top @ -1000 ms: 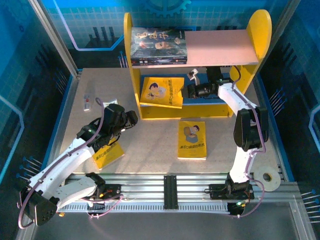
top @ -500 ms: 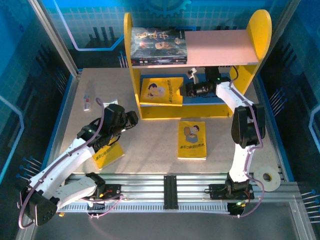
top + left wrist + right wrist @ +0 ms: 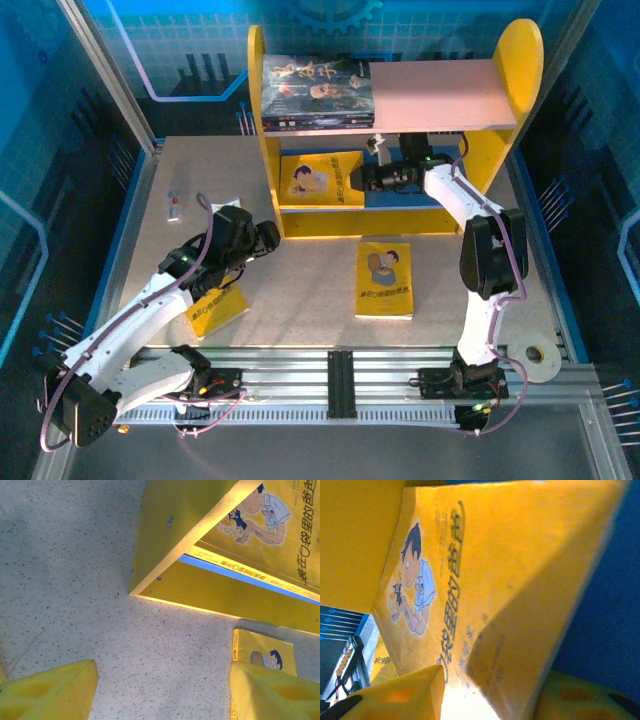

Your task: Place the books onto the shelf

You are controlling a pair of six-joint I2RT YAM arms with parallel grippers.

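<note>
Shelving of one yellow book looks all but done.

From the top camera, the shelf [image 3: 262, 120] carries dark books [image 3: 318, 92] on the left of its pink upper board [image 3: 440, 95]. A shelved yellow book [image 3: 320, 180] lies flat beneath that board, against the left side panel. The right gripper [image 3: 358, 180] reaches in under the upper board to that book's right edge. Off the shelf, a front yellow book [image 3: 384, 280] lies on the desk [image 3: 300, 270] just before it. A left yellow book [image 3: 215, 305] lies farther out, front-left, partly under the left arm. The left gripper [image 3: 262, 238] hangs near the shelf's left front corner.

In the left wrist view, the left gripper's fingers are spread wide with bare desk between them. The shelf's left panel foot is ahead, and the front yellow book is beside the right finger.

In the right wrist view, the right gripper's fingers stand apart and the shelved yellow book's cover runs between and beyond them. The blue lower board [image 3: 612, 605] is alongside. Whether a pad touches the cover cannot be told.

The next move probably calls for a straight withdrawal from under the upper board, without dragging the book out. After that comes a reach for a book on the desk, and a thin paperback lying flat will need a finger worked under its edge.
</note>
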